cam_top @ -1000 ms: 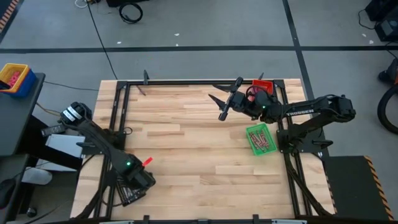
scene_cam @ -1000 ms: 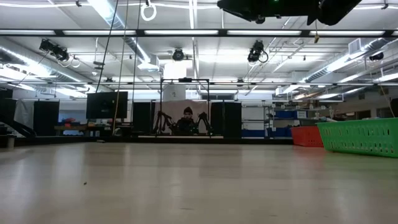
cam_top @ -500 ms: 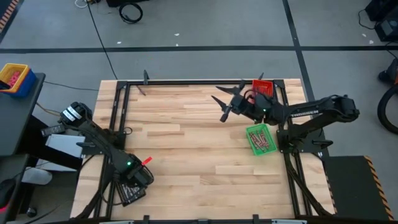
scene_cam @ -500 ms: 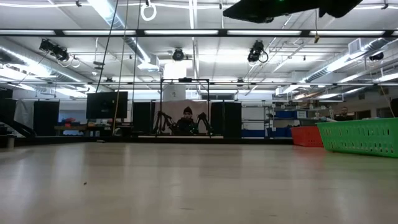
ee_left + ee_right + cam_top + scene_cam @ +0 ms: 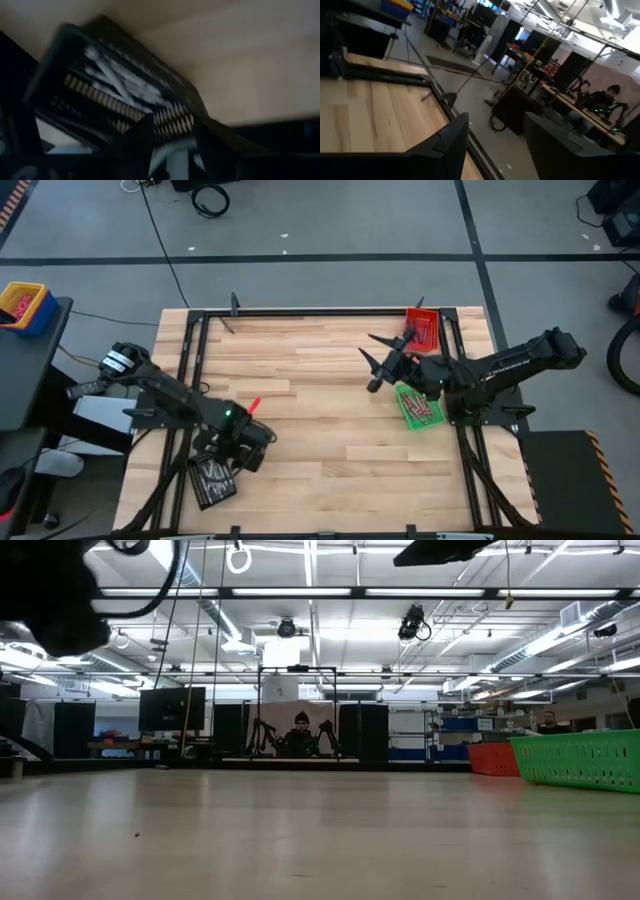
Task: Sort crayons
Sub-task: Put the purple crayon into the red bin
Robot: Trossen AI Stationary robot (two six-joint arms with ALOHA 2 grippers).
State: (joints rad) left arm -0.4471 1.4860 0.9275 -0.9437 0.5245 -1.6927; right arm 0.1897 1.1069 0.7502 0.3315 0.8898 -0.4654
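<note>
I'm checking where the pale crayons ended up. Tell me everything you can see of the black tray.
The black tray is a small rectangular bin with slotted walls, likely plastic. It sits at the table's near-left corner, turned slightly askew, just beside the black frame rail. Pale grey crayons lie loosely inside in a jumble. The left end effector is right at its rim, fingers part open. In the left wrist view the tray shows its ribbed side wall and pale sticks within.

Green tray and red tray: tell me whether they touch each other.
Apart. The high view shows bare wood between the green tray and the red tray, with the right tool raised beside that gap.
</note>
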